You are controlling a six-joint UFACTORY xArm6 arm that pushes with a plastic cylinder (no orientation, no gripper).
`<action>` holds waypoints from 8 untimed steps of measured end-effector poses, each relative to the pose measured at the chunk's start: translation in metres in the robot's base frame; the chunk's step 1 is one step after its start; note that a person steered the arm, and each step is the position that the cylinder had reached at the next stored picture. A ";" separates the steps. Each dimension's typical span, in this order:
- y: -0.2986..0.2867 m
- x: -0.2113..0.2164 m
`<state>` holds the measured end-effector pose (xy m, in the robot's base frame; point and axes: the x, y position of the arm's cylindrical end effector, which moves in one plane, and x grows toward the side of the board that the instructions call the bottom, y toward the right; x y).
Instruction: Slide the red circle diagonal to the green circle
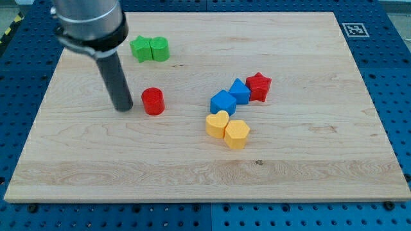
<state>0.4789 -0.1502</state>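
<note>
The red circle stood upright on the wooden counter, left of centre, resting on its flat face. Being a round cylinder, it pointed no particular way and had no long axis to speak of, so a push from any side would have met it alike.

My tip stood just beside it on the left, at about the same depth in the scene, with a narrow gap showing between the two; I could not tell for certain that they were apart, but no contact showed. The arm carried no jaws at all, only the dark rod, so it had hold of nothing.

The green circle lay farther back and a little to the right of the red one, touching a green star-like block on its left side. The red circle therefore sat almost straight in front of the green circle, not diagonal to it. From where my tip stood, a push would likely have driven the red circle rightward, which seemed the way to bring it off to the green circle's near-right corner.

Well to the right lay two blue blocks, a red star beside them, and nearer, a yellow heart touching a yellow hexagon-like block.
</note>
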 end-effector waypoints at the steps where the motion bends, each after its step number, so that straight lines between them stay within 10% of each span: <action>1: 0.009 0.016; 8: 0.089 -0.022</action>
<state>0.4570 -0.0610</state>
